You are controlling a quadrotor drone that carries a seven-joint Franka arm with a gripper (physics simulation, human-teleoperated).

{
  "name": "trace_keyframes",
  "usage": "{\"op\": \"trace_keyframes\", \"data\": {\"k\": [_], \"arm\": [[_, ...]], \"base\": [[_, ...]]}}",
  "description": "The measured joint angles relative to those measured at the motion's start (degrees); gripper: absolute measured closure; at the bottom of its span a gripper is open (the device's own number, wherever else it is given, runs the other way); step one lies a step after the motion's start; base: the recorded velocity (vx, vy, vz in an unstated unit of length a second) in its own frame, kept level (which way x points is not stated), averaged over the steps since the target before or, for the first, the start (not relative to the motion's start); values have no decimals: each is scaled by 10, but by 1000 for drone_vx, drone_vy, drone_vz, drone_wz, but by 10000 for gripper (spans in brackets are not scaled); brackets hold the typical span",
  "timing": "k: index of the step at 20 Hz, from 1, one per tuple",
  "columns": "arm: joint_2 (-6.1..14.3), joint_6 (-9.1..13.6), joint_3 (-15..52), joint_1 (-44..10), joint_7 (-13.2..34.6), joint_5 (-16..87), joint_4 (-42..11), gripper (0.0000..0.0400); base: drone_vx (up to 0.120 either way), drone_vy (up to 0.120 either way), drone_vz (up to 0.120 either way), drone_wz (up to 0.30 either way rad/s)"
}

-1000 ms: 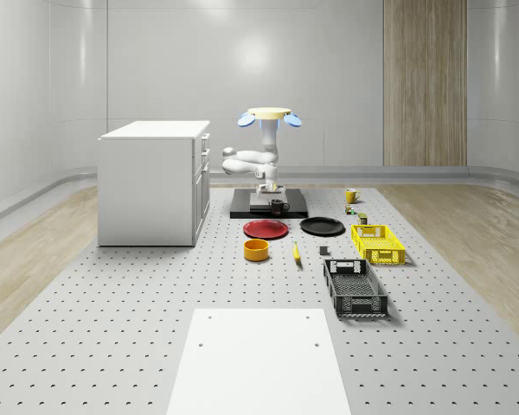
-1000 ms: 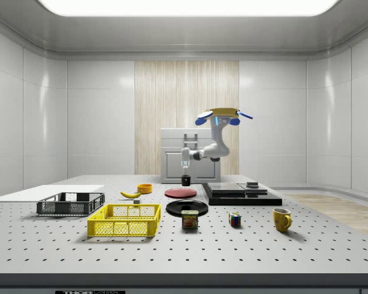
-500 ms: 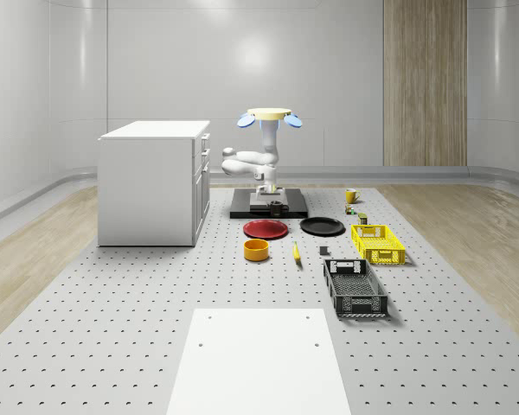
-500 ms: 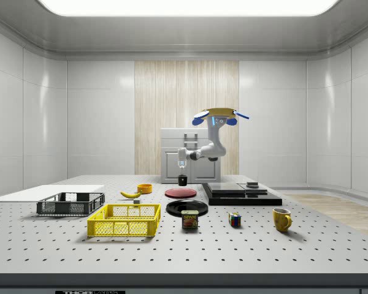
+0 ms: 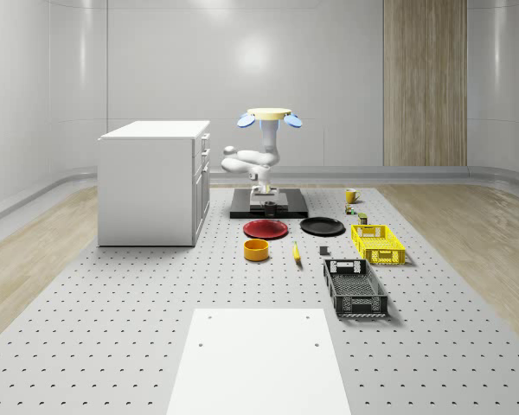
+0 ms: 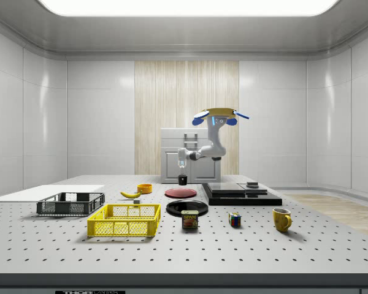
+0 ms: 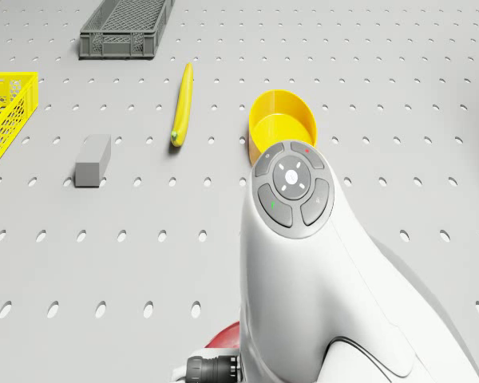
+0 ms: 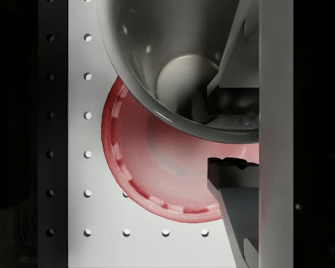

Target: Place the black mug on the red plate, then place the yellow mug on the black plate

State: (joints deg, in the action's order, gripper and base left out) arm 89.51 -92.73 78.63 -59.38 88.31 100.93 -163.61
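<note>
The black mug (image 6: 183,179) is held in the air by the gripper (image 6: 183,165), whose fingers (image 8: 234,184) are closed on the mug's rim, one inside the cup and one outside, as the wrist view shows. The mug is carried above the near edge of the red plate (image 5: 265,229), which is seen beneath it in the wrist view; it has not yet been set down. The drone (image 5: 269,116) is seen hovering over the black platform (image 5: 287,210) behind the plates, with the arm reached forward and down.

So the first half of the task is judged to be well under way: the mug is lifted and brought near its plate, but the placing and release are left. The second half is untouched: the yellow mug (image 6: 281,218) is standing on the table (image 5: 156,294), well apart from the bare black plate (image 5: 322,226).

The table is a grey board pierced with regular holes. The room is walled in pale panels, with one wooden panel (image 5: 425,82) at the back.
</note>
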Motion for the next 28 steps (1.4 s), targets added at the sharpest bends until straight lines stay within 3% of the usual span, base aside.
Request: {"op": "trace_keyframes", "data": {"k": [9,22,25,28], "arm": [[6,-31,-71,7,-23,65,21,290],[5,-57,-122,20,-56,110,50,290],[4,-60,-129,19,-57,117,53,149],[4,-56,-123,22,-59,112,51,70]], "base": [[0,0,0,0],[0,0,0,0],[0,0,0,0],[0,0,0,0]]}}
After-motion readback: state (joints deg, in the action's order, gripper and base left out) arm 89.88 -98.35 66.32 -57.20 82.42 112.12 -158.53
